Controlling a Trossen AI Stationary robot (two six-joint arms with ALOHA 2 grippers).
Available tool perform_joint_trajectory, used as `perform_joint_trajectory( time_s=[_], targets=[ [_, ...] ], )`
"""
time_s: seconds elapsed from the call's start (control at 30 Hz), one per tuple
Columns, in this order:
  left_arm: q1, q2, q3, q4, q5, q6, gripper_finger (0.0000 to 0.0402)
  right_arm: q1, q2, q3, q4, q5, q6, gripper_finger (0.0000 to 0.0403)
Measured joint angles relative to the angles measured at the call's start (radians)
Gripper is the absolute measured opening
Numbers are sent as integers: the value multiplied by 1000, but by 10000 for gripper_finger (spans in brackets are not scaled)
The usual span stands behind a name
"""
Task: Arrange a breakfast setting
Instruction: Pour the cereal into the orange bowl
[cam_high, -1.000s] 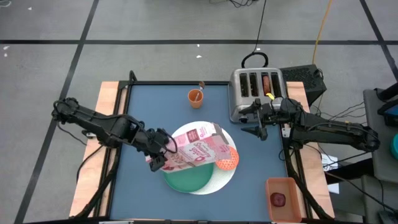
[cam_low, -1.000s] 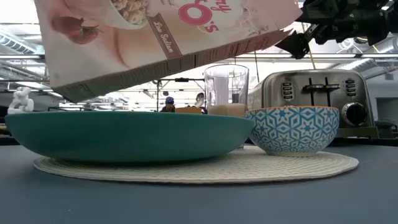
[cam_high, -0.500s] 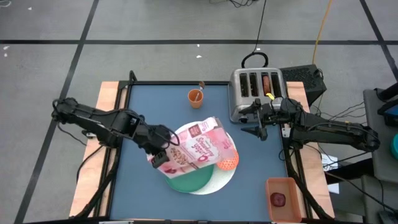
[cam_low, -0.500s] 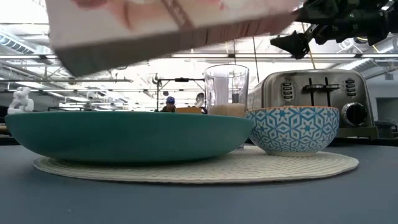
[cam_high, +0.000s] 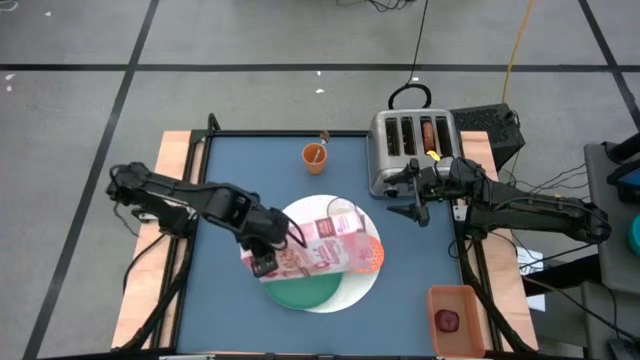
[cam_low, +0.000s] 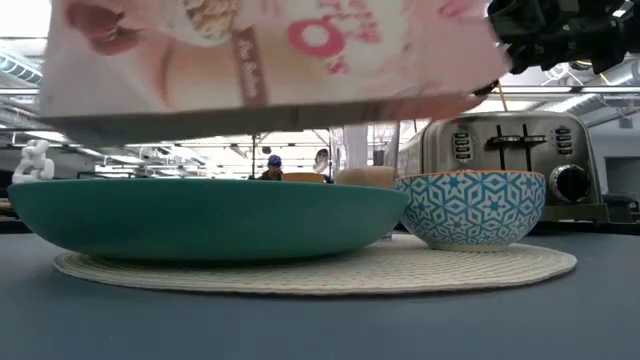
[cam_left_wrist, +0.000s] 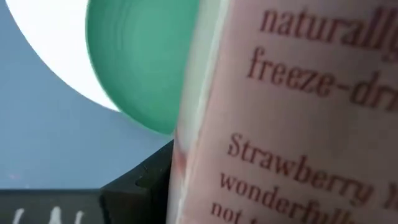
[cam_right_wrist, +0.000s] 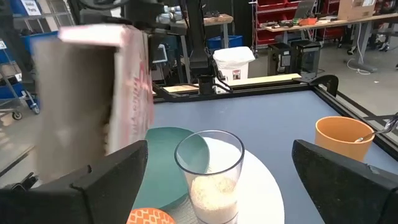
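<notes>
My left fingers (cam_high: 262, 262) clamp the cereal box (cam_high: 318, 250), hiding much of the green plate (cam_high: 305, 291) on the mat (cam_high: 362, 285) at desk centre; my right fingers (cam_high: 412, 207) wait open near the toaster (cam_high: 410, 145) at two o'clock.

High view overhead; low view level at table (cam_low: 300, 320) edge; both share green plate (cam_high: 305, 291).

Around your table you have a grey concrete floor (cam_high: 250, 40) crossed by dark tape lines (cam_high: 300, 68), with a yellow cable (cam_high: 515, 45) trailing off. Look across the room and you see a wide workshop — red shelving (cam_right_wrist: 273, 9), long workbenches (cam_right_wrist: 311, 25), a white bin (cam_right_wrist: 233, 62) — under bright ceiling lights (cam_low: 20, 20) and exposed rails.
</notes>
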Motion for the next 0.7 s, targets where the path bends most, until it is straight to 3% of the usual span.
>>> perform_joint_trajectory(
  time_s=[0.3,0.7],
  targets=[
    [1,86,180,-149,-63,53,198,0,0,0,-13,0,0,393],
    [16,92,204,-190,-60,19,198,0,1,0,-19,0,-5,393]
  ],
)
